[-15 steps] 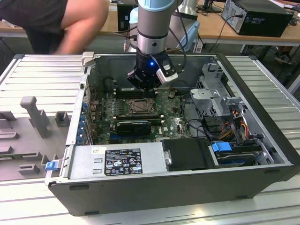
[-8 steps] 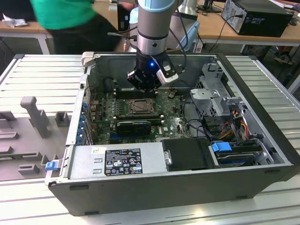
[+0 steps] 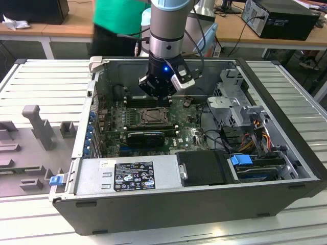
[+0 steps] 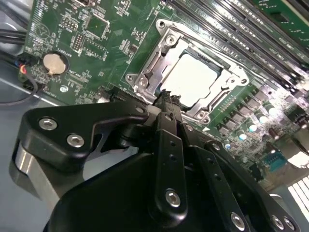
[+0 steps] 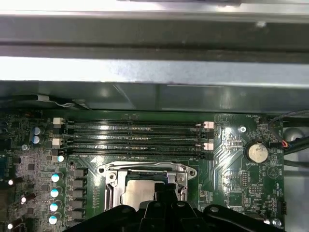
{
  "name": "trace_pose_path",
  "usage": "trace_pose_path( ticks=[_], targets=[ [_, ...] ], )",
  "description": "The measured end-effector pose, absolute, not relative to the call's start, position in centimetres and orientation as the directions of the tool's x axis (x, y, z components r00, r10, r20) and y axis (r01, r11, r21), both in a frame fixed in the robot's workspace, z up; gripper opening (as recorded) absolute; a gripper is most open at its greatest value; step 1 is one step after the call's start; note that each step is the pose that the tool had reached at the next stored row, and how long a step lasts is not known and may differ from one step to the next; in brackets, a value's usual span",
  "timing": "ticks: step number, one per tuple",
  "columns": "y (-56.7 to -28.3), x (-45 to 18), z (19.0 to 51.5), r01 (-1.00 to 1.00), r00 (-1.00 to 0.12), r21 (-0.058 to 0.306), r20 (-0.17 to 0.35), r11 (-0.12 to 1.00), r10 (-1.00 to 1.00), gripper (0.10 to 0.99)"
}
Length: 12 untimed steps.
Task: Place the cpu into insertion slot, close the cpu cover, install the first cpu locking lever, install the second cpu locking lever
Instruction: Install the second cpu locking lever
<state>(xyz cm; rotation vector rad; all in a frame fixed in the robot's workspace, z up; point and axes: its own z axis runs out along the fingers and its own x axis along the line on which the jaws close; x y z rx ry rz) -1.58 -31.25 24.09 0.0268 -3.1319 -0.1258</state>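
Hovering just above the insertion slot [image 3: 152, 117], the gripper [image 4: 166, 99] is seen in the second wrist view with its black fingers [image 4: 169, 113] pressed together, nothing visibly held between them; the tips point down at the socket's near edge. The cpu [image 4: 193, 79] is already seated in the slot, its flat silver-grey top showing pale and smooth through the window of the cpu cover [image 4: 159, 55], a thin bright metal frame that appears to lie folded down around the chip, presumably so that the chip is pinned flat. Whether the locking levers are hooked cannot be judged. The socket is set in a green motherboard [image 5: 231, 159], beside long black memory slots [image 5: 135, 137] and a round coin cell [image 5: 256, 152]. The open grey steel computer case [image 3: 286, 132] rests on a ribbed metal bench [image 3: 41, 81].
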Motion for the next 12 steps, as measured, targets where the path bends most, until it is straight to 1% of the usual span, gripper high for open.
trace_pose_path(
  ticks=[2, 6, 7, 8, 9, 12],
  targets=[
    [-31.3, -1.6, 24.8, -0.017, -1.0, 0.08, 0.006, 0.997, -0.017, 0.106],
    [-31.7, -1.6, 24.8, -0.017, -1.0, 0.079, 0.006, 0.997, -0.017, 0.106],
    [-32.1, -1.6, 24.8, -0.017, -1.0, 0.079, 0.006, 0.997, -0.017, 0.106],
    [-33.3, -1.6, 24.8, -0.017, -1.0, 0.079, 0.006, 0.997, -0.017, 0.106],
    [-34.0, -1.6, 25.2, -0.017, -1.0, 0.079, 0.006, 0.997, -0.017, 0.106],
    [-35.0, -1.6, 25.6, -0.017, -1.0, 0.079, 0.006, 0.997, -0.017, 0.106]
  ],
)
